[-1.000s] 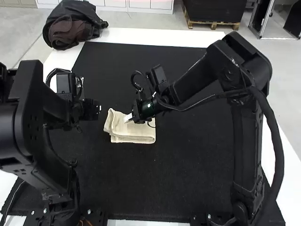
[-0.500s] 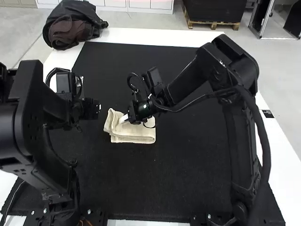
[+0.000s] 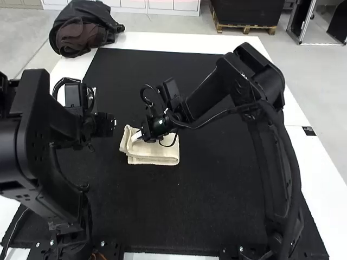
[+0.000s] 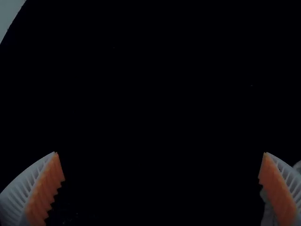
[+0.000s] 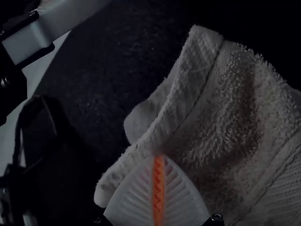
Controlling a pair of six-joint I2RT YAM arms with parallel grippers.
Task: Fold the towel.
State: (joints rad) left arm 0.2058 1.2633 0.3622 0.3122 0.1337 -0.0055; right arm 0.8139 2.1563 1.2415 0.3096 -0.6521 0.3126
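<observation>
While left jaws gape wide, right jaws closed — seemingly touching towel.

Black arms; loose black cables

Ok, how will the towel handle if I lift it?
The towel will probably sag: it looks like soft, looped cloth. Its stacked layers might slide open if only one is caught. The rough pile seems unlikely to slip.
</observation>
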